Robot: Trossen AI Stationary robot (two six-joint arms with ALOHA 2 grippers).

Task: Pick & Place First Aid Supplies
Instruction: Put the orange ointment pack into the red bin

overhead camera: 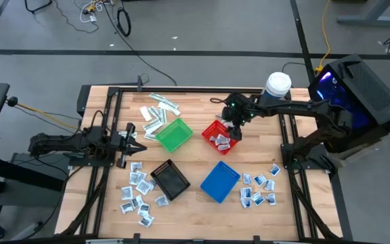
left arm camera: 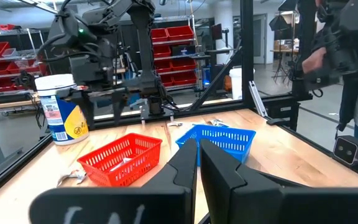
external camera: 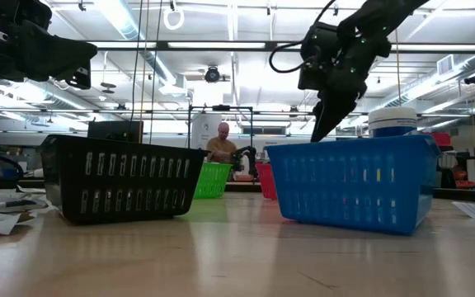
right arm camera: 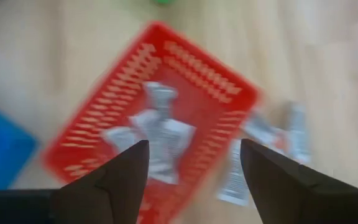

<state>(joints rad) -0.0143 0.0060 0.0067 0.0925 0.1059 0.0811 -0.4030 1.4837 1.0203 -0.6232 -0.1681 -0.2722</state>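
right fingers spread above the red basket

the right gripper's fingers (right arm camera: 194,180) stand spread apart with nothing between them, hanging over the square red plastic mesh basket (right arm camera: 194,65), which sits right of centre in the high view. inside that basket lie a few small flat white-and-blue wrapped packets (right arm camera: 157,130); more white packets (right arm camera: 263,149) lie on the pale wooden counter (overhead camera: 195,166) touching or just beside the basket's upper right edge.

the left gripper's fingers (left arm camera: 197,171) are pressed together and empty, parked at the left edge of the counter in the high view.

further packets lie in clusters: narrow strips (overhead camera: 158,112) upper left of the green square basket (overhead camera: 174,134), squarish sachets (overhead camera: 137,193) lower left by the black square basket (overhead camera: 170,179), and sachets (overhead camera: 259,188) lower right beside the blue square basket (overhead camera: 220,181).
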